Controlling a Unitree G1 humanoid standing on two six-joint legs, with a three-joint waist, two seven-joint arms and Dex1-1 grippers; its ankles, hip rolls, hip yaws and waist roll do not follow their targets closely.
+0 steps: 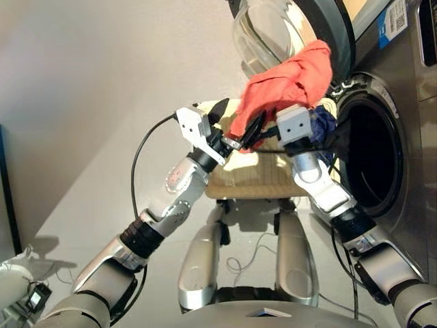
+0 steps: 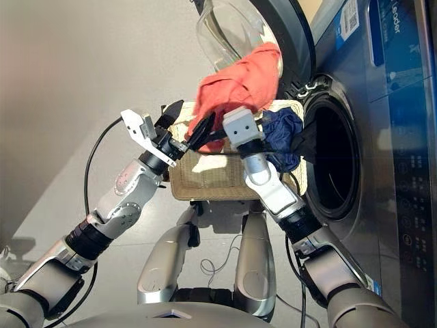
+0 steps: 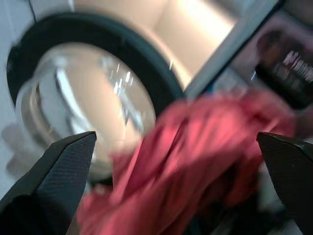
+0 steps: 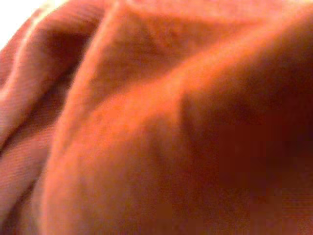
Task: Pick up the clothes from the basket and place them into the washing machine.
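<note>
- The coral-red garment (image 1: pixel 290 76) hung bunched in the air above the basket (image 1: pixel 256 179), draped over the right gripper (image 2: pixel 205 131), with its upper end raised toward the open porthole door (image 1: pixel 270 31).
- The right gripper sat under the cloth; its wrist camera saw nothing but red fabric, so I could not tell whether its fingers were together or apart.
- The left gripper (image 1: pixel 235 137) was just beside the right one, at the lower edge of the red garment. Its two black fingers (image 3: pixel 58 176) stood wide apart with nothing between them, and the red cloth lay beyond them, with the glass door behind it.
- The navy blue garment (image 2: pixel 281 137) lay heaped on the machine-side of the right gripper, over the basket's edge nearest the drum.
- A strip of black fabric (image 2: pixel 171 111) showed beside the navy blue garment, at the drum mouth.
- The washing machine (image 1: pixel 403 123) stood close on the right gripper's outer side, its dark drum mouth (image 1: pixel 369 154) open and its door swung out above both grippers.
- The basket sat raised off the floor (image 1: pixel 89 137) in front of the drum mouth, below both grippers.
</note>
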